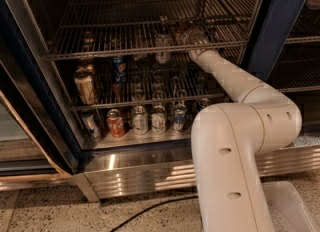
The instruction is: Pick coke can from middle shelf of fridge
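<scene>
The fridge (280,21) stands open, with wire racks inside. On the fridge floor, left of centre, a dark reddish can (116,92) that looks like a coke can stands below and in front of a blue Pepsi can (119,69). My gripper (194,40) is inside the fridge at the front rail of the upper rack (100,53). It is higher than the reddish can and well to its right. The rack's rods partly hide it. My white arm (235,81) slants up to it from the lower right.
A tan can (85,87) stands at the middle shelf's left end. A clear bottle (162,43) stands on the middle shelf left of the gripper. Several cans line the fridge floor, among them a red-orange can (115,122). A black cable (150,210) lies on the ground.
</scene>
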Action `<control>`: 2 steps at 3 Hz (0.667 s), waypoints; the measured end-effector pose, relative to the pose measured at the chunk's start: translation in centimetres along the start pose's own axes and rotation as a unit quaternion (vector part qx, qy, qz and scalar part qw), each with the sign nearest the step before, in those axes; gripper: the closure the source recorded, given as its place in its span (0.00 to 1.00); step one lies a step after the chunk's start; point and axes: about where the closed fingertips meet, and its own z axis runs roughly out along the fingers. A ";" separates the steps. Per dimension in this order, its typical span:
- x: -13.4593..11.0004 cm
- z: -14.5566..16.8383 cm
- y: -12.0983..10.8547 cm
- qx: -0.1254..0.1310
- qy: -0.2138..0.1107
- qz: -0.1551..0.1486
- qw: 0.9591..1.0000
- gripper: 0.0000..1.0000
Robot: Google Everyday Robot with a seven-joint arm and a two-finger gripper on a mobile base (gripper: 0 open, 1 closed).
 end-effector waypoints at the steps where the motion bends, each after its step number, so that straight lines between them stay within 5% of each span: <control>1: 0.6 -0.9 -0.2 -0.003 0.011 -0.001 1.000 1.00; 2: 1.4 -1.6 -0.3 -0.002 0.021 0.004 1.000 1.00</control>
